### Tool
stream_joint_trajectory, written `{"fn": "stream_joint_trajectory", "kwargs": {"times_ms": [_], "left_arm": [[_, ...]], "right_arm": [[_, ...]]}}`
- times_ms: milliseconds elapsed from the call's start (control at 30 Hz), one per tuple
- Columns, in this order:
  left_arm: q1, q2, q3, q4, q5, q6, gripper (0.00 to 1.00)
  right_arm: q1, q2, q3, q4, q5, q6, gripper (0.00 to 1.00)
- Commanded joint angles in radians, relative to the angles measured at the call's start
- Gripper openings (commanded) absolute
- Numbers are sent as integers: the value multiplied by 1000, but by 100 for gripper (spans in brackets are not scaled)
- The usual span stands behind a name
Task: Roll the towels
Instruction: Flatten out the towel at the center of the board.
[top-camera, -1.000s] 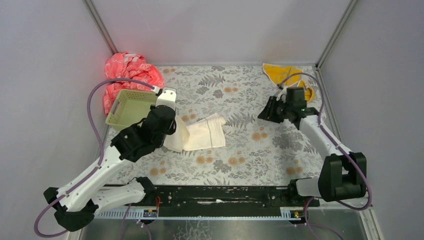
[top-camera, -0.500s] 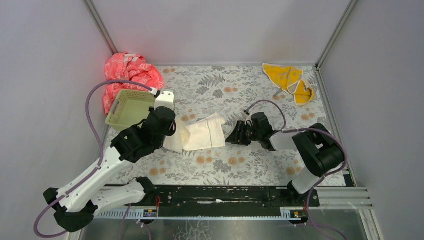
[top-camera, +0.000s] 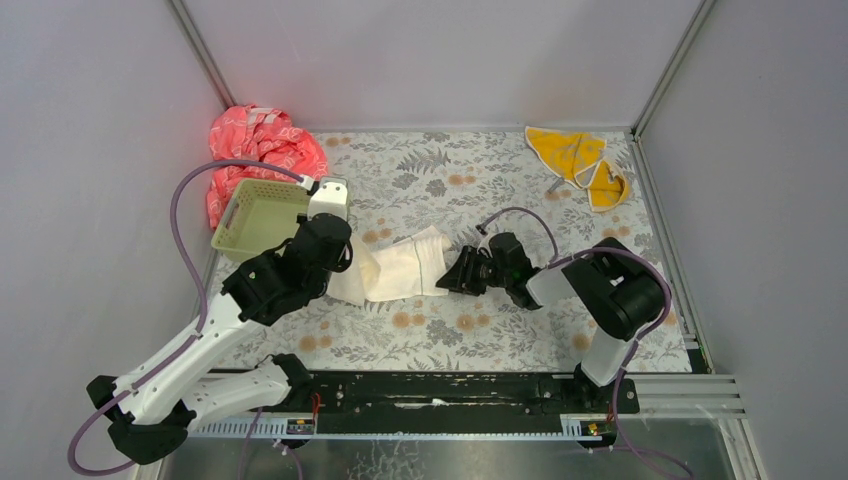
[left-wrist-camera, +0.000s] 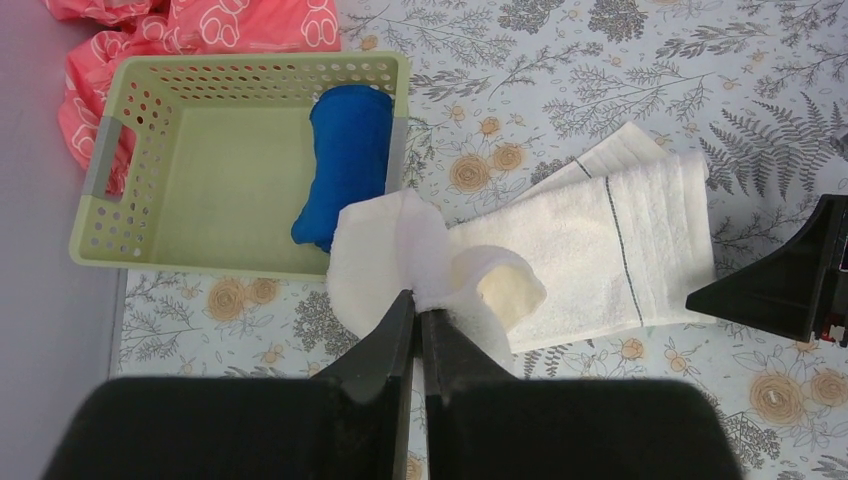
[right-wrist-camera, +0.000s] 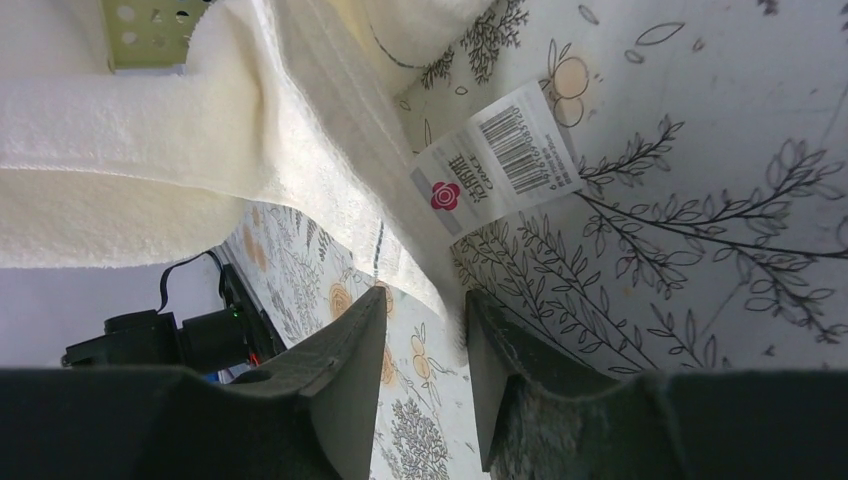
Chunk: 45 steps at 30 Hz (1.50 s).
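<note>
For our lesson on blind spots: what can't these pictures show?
Left gripper, blue towel: hidden under the left arm, top view.
Right gripper: touching the cream towel or not, unclear, right wrist view.
Towel label: print too small, right wrist view.
Pink cloth: cut by left wrist view's top edge.

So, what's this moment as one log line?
left jaws: shut on cream towel; right jaws: open at its edge; blue towel: rolled, in basket; yellow towel: unrolled
</note>
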Motion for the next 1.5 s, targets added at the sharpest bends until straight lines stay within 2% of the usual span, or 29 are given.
{"fn": "stream_joint_trajectory", "kwargs": {"times_ms": [0, 133, 267, 367, 567, 767, 967, 1167, 1333, 1467], "left_arm": [[5, -8, 12, -20, -39, -7, 0], [5, -11, 11, -21, -47, -10, 0], [5, -14, 7, -20, -60, -11, 0], [4, -13, 16, -15, -79, -6, 0], [5, 21, 43, 54, -94, 47, 0], [12, 105, 109, 145, -67, 107, 0], [21, 159, 198, 146, -60, 174, 0], [21, 118, 292, 20, 69, 170, 0], [19, 84, 326, -114, 243, 153, 0], [19, 83, 313, -183, 288, 148, 0]], "right_arm": [[41, 25, -19, -44, 41, 5, 42], [51, 15, -19, -45, 66, 1, 33], [47, -47, -9, -99, 99, -19, 16], [16, -166, 45, -269, 171, -106, 0], [-178, -408, 241, -624, 261, -291, 0], [-397, -496, 492, -870, 270, -410, 0], [-587, -576, 663, -1062, 247, -483, 0], [-638, -707, 766, -1262, 361, -578, 0], [-638, -839, 776, -1374, 441, -592, 0], [-638, -892, 774, -1425, 500, -587, 0]]}}
